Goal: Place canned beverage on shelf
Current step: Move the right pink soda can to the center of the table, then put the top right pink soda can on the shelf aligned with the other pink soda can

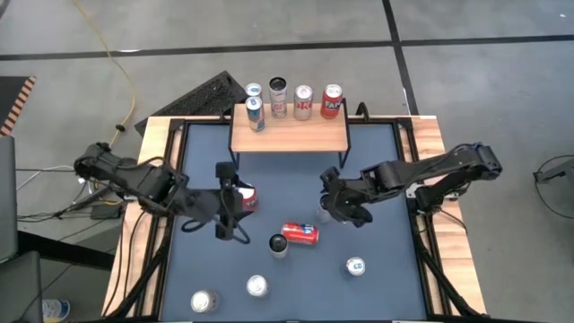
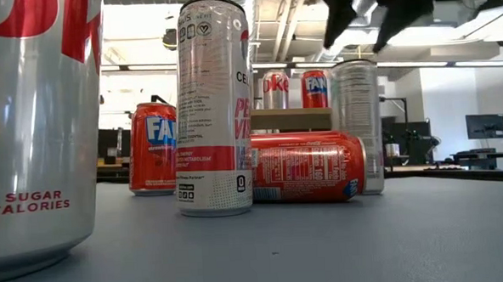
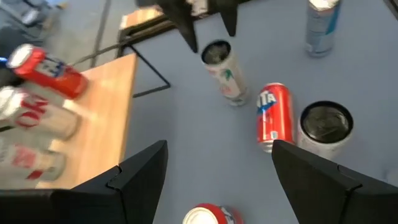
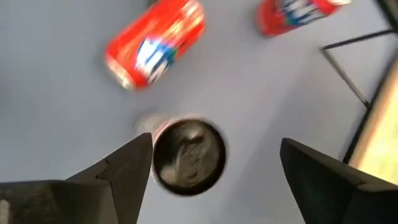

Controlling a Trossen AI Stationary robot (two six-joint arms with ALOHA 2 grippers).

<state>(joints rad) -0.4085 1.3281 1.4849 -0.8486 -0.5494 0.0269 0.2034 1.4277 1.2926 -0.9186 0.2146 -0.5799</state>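
Note:
The shelf [image 1: 289,133], a light wooden top on black legs, stands at the table's far middle with several cans along its far edge. My right gripper [image 4: 214,142] hangs open over an upright slim silver can [image 4: 188,155], one finger on either side of and above its top; the low view shows the fingers [image 2: 348,18] clear of the can [image 2: 357,124]. My left gripper [image 3: 217,144] is open at the table's left middle [image 1: 231,213], well above an upright red can [image 1: 247,199], whose top [image 3: 208,215] shows below the fingers.
A red can [image 1: 300,233] lies on its side mid-table next to an upright dark-topped can [image 1: 279,244]. Three more cans [image 1: 356,266] [image 1: 257,285] [image 1: 204,301] stand near the front edge. A black textured slab lies beyond the far left corner.

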